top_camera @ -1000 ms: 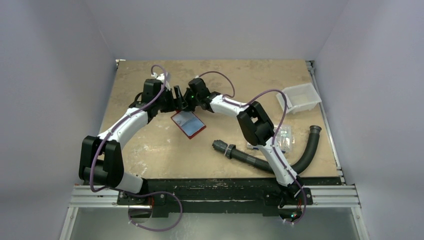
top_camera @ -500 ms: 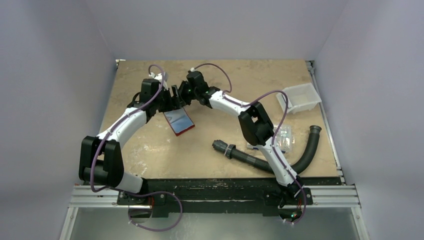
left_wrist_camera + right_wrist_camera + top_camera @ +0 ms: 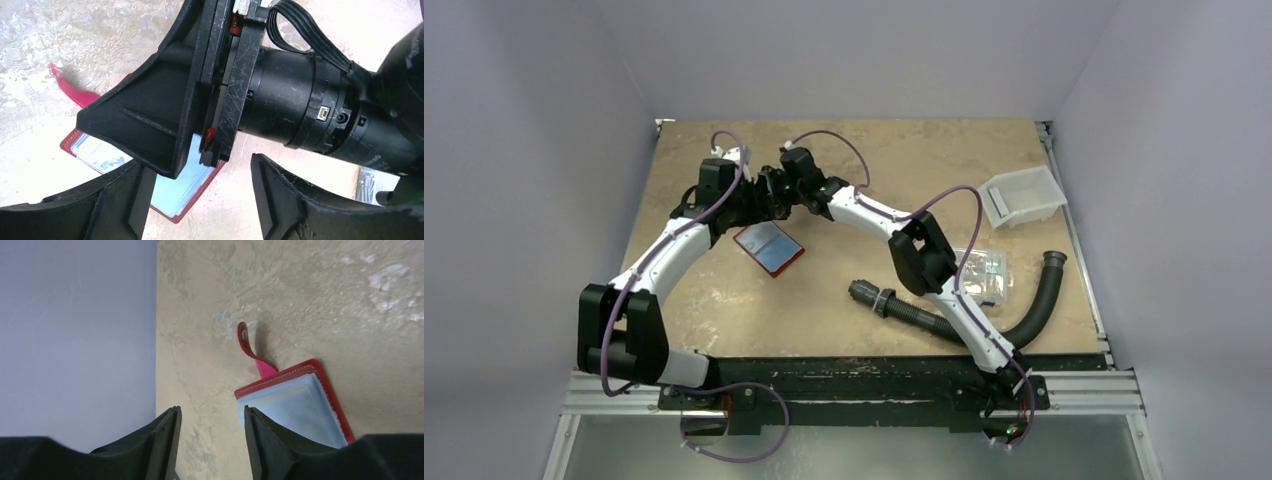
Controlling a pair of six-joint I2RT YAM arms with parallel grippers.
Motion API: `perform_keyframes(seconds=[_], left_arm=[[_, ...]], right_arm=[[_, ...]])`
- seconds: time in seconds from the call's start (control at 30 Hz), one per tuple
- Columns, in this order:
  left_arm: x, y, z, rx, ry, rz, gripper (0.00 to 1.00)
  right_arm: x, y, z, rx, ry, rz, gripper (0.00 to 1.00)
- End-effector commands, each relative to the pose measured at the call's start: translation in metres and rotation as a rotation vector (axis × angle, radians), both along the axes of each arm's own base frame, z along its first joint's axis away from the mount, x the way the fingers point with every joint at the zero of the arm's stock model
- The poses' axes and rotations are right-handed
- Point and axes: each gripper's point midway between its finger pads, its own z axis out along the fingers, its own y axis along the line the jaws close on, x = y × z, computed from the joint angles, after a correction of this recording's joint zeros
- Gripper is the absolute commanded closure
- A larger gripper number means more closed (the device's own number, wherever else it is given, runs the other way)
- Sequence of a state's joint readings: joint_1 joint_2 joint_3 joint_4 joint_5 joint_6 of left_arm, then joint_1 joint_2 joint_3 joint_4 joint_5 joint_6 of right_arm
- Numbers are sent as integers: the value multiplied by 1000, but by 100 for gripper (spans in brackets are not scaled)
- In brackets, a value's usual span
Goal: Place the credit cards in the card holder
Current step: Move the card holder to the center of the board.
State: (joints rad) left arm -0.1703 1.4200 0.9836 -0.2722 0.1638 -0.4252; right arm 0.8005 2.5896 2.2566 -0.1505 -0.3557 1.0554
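Observation:
The card holder (image 3: 769,248) lies open and flat on the table, red-edged with a pale blue face up. In the right wrist view the card holder (image 3: 295,405) sits just right of my right gripper (image 3: 211,412), its red tab (image 3: 247,347) curling up. That gripper is open and holds nothing. My left gripper (image 3: 197,167) is open too, high over the holder's far edge, with the right gripper's fingers (image 3: 150,130) crossing below. A pale printed credit card (image 3: 102,155) shows inside the holder. From above, both grippers (image 3: 764,195) crowd together at the holder's far edge.
A white tray (image 3: 1022,197) stands at the right back. A clear compartment box (image 3: 984,272) and a black corrugated hose (image 3: 1029,315) lie on the right half. The table's left edge and the wall (image 3: 156,315) are close to the right gripper.
The card holder slid left across the table with the right gripper. The right gripper, shut before, has opened and let the holder go.

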Motion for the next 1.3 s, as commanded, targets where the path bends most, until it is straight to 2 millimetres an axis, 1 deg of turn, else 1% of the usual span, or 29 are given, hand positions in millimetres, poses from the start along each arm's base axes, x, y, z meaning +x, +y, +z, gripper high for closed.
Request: perform_keyframes(seconds=[0.0, 0.07, 0.13, 0.2, 0.23, 0.27, 0.3, 0.33, 0.37, 0.4, 0.43, 0.47, 0.53, 0.6, 0.63, 0.7, 0.8, 1.03, 1.13, 1.2, 1.27], left_arm=[[14, -2, 42, 0, -153, -9, 27], [13, -2, 44, -2, -157, -10, 27], [13, -3, 44, -5, -159, -14, 26], [13, -6, 43, -17, -156, -25, 26], [12, -8, 41, -27, -149, -34, 26], [12, -12, 40, -40, -145, -48, 26], [11, -16, 38, -54, -139, -62, 26], [10, -20, 37, -65, -133, -76, 26], [10, -23, 37, -73, -131, -86, 26], [9, -27, 36, -78, -126, -98, 26], [8, -31, 35, -84, -123, -112, 26], [7, -34, 34, -90, -116, -121, 26], [5, -40, 32, -100, -109, -140, 26], [3, -47, 31, -110, -103, -161, 26], [2, -50, 31, -113, -100, -168, 26], [-2, -57, 29, -112, -94, -187, 26], [-5, -65, 28, -101, -92, -209, 26], [-10, -76, 23, -95, -79, -239, 26], [-11, -79, 19, -95, -69, -246, 26], [-11, -79, 18, -84, -68, -244, 26], [-11, -78, 16, -76, -66, -242, 26]], right_arm=[[4, -17, 46, -47, -132, 54, 37], [18, -44, 51, -99, -165, 43, 32], [33, -78, 61, -166, -215, 28, 29], [48, -127, 75, -258, -279, -7, 24], [55, -156, 81, -303, -309, -19, 22], [63, -190, 86, -353, -323, -47, 21], [73, -238, 94, -419, -338, -93, 21], [76, -275, 97, -490, -361, -115, 22], [80, -314, 100, -568, -380, -152, 19], [80, -350, 100, -642, -390, -178, 12], [80, -384, 101, -690, -391, -207, 7], [78, -417, 98, -725, -375, -235, 3], [74, -472, 94, -741, -336, -294, 1], [70, -521, 88, -729, -290, -364, 1], [70, -543, 84, -716, -283, -398, 1], [71, -570, 75, -692, -271, -426, 1], [72, -589, 61, -688, -229, -405, 1], [67, -609, 24, -700, -167, -369, 1], [62, -615, 7, -738, -149, -360, 1], [59, -623, -2, -790, -150, -346, 1], [57, -621, -8, -779, -152, -336, 1]])
